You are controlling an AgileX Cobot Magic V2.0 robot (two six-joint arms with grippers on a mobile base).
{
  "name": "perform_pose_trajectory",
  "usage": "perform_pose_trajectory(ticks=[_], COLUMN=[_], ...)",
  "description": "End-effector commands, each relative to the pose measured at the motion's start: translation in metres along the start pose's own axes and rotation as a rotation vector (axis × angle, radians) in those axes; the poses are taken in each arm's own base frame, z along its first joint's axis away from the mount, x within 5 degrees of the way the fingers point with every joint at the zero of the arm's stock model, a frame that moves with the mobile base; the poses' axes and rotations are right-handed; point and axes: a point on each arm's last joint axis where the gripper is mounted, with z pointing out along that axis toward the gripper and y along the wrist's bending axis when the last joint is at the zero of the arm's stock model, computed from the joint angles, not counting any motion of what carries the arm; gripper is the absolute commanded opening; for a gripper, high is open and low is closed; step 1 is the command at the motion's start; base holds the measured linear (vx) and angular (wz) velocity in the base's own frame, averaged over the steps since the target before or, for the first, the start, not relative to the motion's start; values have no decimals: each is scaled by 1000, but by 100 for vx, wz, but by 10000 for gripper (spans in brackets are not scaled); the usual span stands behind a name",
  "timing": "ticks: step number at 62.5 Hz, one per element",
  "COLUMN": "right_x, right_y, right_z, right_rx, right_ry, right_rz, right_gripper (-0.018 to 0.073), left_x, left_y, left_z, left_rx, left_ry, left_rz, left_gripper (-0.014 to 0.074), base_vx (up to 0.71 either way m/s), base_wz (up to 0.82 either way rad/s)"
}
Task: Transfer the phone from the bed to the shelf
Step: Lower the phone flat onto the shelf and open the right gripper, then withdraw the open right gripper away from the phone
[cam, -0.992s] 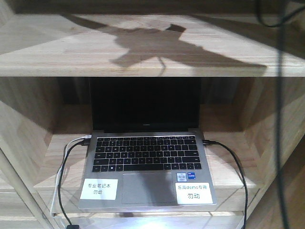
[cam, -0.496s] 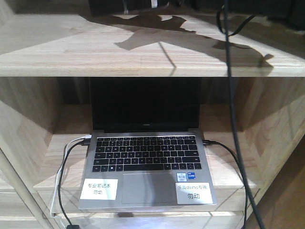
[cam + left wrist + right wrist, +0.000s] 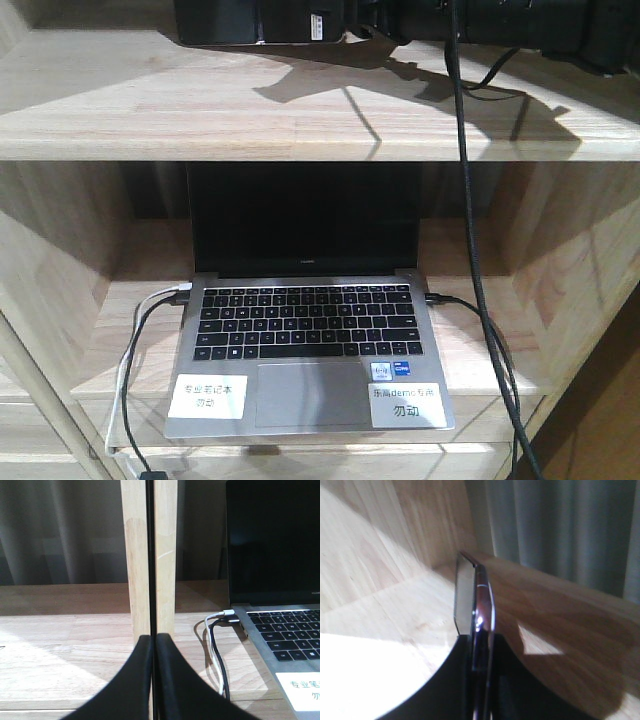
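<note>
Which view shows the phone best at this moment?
The right wrist view: the phone stands edge-on between the right arm's jaws, above the shelf. The front view catches only a dark slab at the top edge. The left wrist view shows no phone, just its shut jaws and the laptop.

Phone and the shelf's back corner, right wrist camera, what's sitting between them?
Nothing: in the right wrist view only bare shelf board lies between the phone, clamped in the right gripper, and the corner.
</note>
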Motion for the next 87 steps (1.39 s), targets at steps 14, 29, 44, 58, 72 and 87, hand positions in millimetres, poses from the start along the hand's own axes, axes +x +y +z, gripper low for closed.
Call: perform_pose_trajectory(ticks=[14, 29, 44, 58, 72, 87], right_x=[-21, -23, -20, -25, -38, -53], right_y=[12, 9, 8, 13, 28, 48], right_z=[-14, -14, -14, -21, -38, -63], right_rx=[4, 40, 63, 72, 81, 106], right_ry=[-54, -71, -39, -38, -56, -70], right_rz=[-51, -53, -88, -110, -171, -204], right_gripper=[257, 562, 664, 627, 570, 496], left_x=[-6, -6, -6, -6, -6, -6], left_y=[1, 1, 1, 1, 1, 1], left_z=[-1, -1, -1, -1, -1, -1], left_rx=[-5, -5, -5, -5, -5, -5], left_ry=[-72, -72, -72, -72, -72, -72], left_rz=[-9, -9, -9, -9, -9, -9], left_gripper=[1, 1, 1, 1, 1, 1], base_vx=[0, 0, 0, 0, 0, 0], base_wz=[0, 0, 0, 0, 0, 0])
